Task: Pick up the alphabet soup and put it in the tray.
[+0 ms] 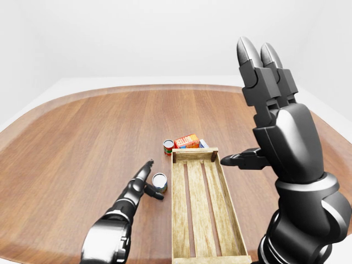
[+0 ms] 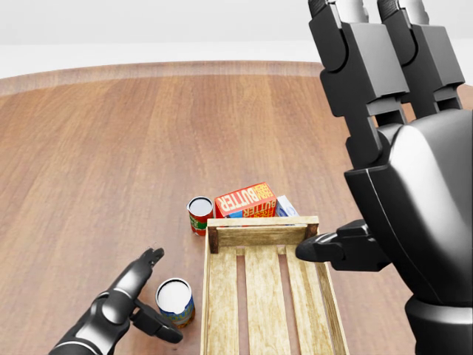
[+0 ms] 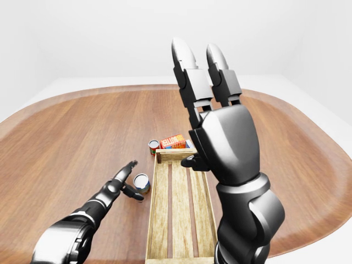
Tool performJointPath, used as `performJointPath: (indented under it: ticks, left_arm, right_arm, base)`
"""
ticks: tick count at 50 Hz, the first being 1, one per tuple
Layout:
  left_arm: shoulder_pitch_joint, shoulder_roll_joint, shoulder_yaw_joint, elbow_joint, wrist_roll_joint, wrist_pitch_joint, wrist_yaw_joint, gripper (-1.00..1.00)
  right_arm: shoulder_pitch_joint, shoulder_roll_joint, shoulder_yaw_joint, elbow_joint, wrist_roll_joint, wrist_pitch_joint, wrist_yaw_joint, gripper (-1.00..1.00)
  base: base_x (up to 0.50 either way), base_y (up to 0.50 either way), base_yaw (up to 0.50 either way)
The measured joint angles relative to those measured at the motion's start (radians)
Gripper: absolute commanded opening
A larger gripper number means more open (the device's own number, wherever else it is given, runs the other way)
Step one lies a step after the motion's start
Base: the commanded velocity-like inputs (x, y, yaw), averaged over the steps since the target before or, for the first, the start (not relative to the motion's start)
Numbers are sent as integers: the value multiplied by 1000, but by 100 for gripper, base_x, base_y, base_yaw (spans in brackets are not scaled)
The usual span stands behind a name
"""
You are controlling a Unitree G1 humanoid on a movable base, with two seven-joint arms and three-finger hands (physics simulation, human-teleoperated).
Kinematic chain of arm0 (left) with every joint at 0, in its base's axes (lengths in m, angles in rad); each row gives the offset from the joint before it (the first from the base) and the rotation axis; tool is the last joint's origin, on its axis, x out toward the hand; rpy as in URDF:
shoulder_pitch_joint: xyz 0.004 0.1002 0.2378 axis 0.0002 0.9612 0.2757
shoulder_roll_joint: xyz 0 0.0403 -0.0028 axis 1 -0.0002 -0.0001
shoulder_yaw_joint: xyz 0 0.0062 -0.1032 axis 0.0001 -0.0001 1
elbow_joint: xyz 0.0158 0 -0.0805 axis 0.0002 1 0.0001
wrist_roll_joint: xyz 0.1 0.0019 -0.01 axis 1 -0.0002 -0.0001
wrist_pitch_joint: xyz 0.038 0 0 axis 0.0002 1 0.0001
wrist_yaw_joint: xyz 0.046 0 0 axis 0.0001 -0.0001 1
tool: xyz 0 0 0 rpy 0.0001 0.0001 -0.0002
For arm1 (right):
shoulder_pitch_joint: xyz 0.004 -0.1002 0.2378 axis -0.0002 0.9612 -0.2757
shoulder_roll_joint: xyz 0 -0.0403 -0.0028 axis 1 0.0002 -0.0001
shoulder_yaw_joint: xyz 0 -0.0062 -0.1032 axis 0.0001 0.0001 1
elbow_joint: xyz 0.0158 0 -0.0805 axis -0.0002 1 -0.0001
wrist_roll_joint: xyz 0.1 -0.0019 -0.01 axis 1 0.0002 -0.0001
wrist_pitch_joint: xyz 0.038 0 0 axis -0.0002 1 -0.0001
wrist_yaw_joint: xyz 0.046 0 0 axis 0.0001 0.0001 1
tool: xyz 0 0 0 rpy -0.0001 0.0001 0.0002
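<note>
In the head view's lower left, the soup can (image 2: 175, 302) stands upright on the tabletop (image 2: 111, 148), just left of the tray (image 2: 266, 296). The left hand (image 2: 122, 303) is the nearer, directly left of the can. Its fingers (image 2: 148, 262) are spread open, the thumb curling under the can, holding nothing. The right hand (image 2: 392, 185) is raised at the frame's right, fingers extended, empty.

On the wooden counter (image 2: 111, 148), the slatted wooden tray (image 2: 270, 296) lies at the head view's bottom; a white-lidded can (image 2: 175, 302) stands just left, a red can (image 2: 199, 214) and orange butter box (image 2: 246, 200) above.
</note>
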Motion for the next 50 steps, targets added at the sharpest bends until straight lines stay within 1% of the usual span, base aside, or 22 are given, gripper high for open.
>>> performJointPath:
  ticks: [1,15,36,50]
  left_arm:
    - [0,0,1,0,0,0,0,-100]
    - [5,-2,-13,9,-28,0,-15,-100]
    - [6,1,-19,12,-25,0,-16,-100]
    - [-13,5,-26,4,-32,0,-24,-100]
  right_arm:
    - [0,0,0,0,0,0,0,100]
    - [-3,0,0,-1,-3,0,3,100]
    - [-8,3,4,-3,-11,0,9,100]
    - [-13,5,5,-11,-25,0,23,100]
  base:
    - [0,0,0]
    - [0,0,0]
    - [0,0,0]
    - [0,0,0]
